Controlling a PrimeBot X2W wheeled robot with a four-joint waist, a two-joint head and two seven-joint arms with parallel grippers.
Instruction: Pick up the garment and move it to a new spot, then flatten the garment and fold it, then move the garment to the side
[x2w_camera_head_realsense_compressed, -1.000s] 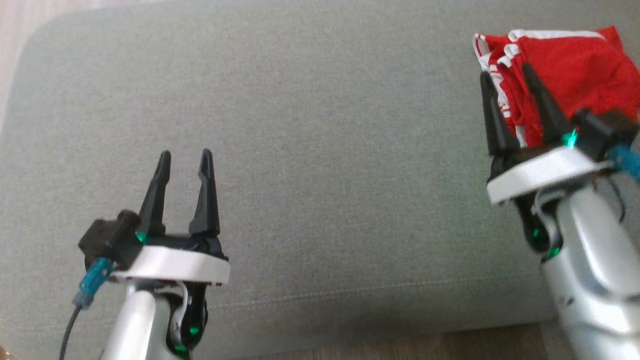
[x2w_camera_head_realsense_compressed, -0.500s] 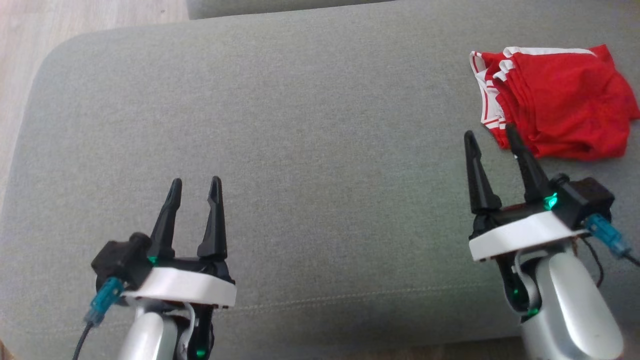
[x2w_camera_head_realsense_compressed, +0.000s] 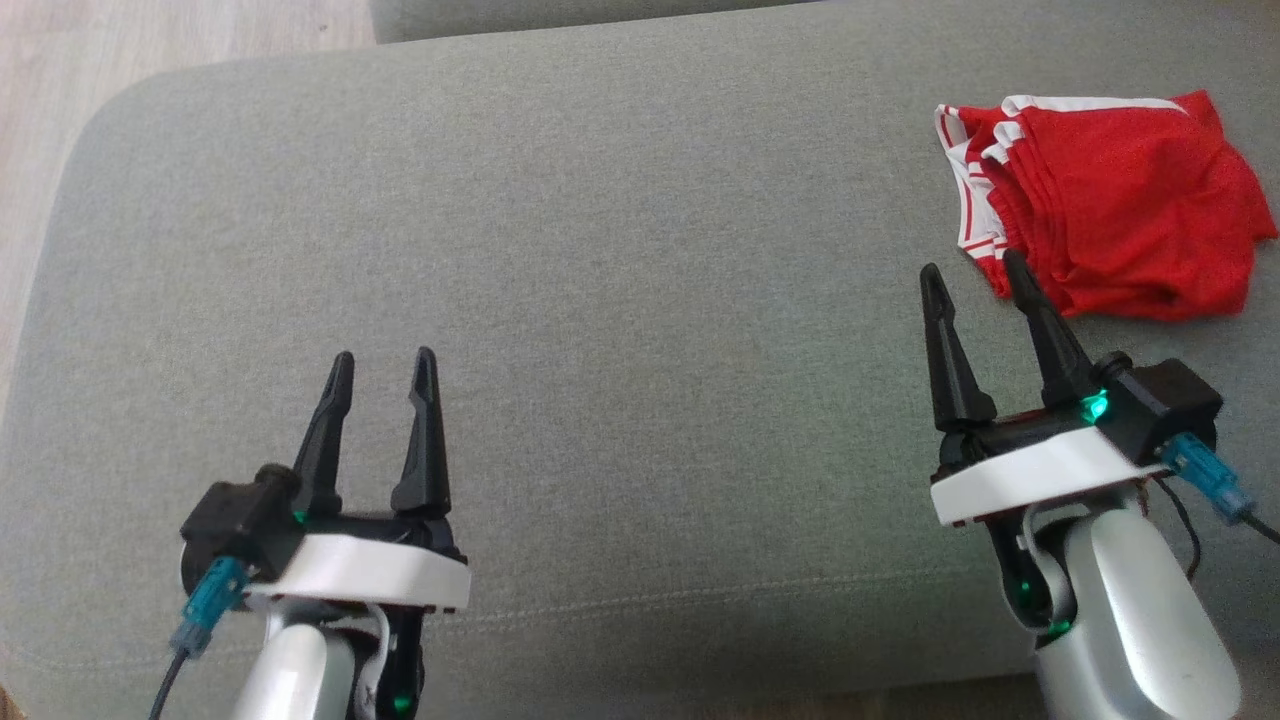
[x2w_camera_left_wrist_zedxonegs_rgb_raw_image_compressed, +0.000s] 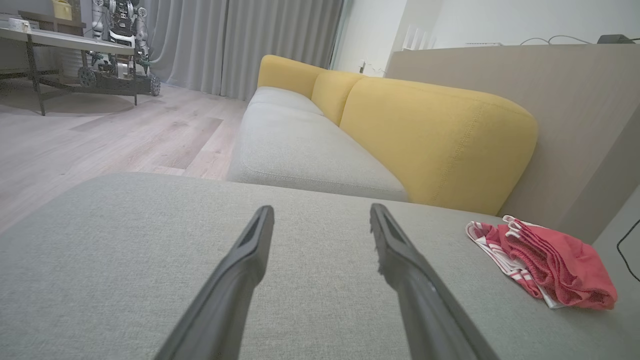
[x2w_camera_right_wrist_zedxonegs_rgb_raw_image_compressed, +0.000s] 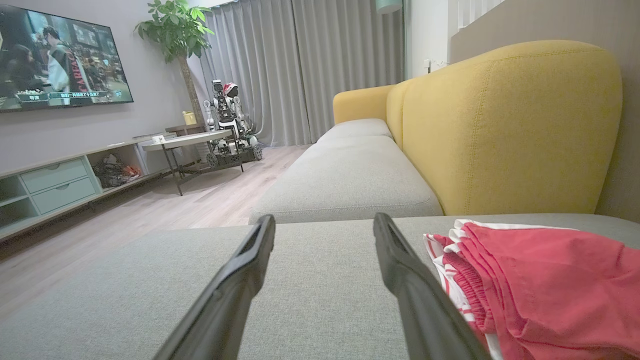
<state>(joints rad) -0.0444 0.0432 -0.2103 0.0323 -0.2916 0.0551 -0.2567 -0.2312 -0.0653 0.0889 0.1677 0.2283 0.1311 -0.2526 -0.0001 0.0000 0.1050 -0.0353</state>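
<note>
The garment (x2w_camera_head_realsense_compressed: 1110, 205) is a red piece with white trim, folded into a compact bundle at the far right of the grey cushion (x2w_camera_head_realsense_compressed: 620, 300). My right gripper (x2w_camera_head_realsense_compressed: 975, 268) hovers just short of the bundle's near left corner, open and empty. Over the cushion's near left part, my left gripper (x2w_camera_head_realsense_compressed: 385, 360) is open too, holding nothing. The left wrist view has the garment (x2w_camera_left_wrist_zedxonegs_rgb_raw_image_compressed: 545, 262) off to the right of my left gripper (x2w_camera_left_wrist_zedxonegs_rgb_raw_image_compressed: 320, 212). From the right wrist, the garment (x2w_camera_right_wrist_zedxonegs_rgb_raw_image_compressed: 545, 280) lies just right of my right gripper (x2w_camera_right_wrist_zedxonegs_rgb_raw_image_compressed: 322, 222).
The cushion's rounded edge (x2w_camera_head_realsense_compressed: 75, 190) drops to wooden floor (x2w_camera_head_realsense_compressed: 180, 35) at the far left. A yellow sofa backrest (x2w_camera_left_wrist_zedxonegs_rgb_raw_image_compressed: 430, 140) rises behind the cushion, with a second grey seat (x2w_camera_right_wrist_zedxonegs_rgb_raw_image_compressed: 350, 185) beyond. A low table (x2w_camera_right_wrist_zedxonegs_rgb_raw_image_compressed: 187, 145) and another robot (x2w_camera_right_wrist_zedxonegs_rgb_raw_image_compressed: 227, 120) stand across the room.
The right gripper has drawn back from over the garment and now sits clear of it. The head camera shifted, so the whole view moved down. The garment itself lies the same.
</note>
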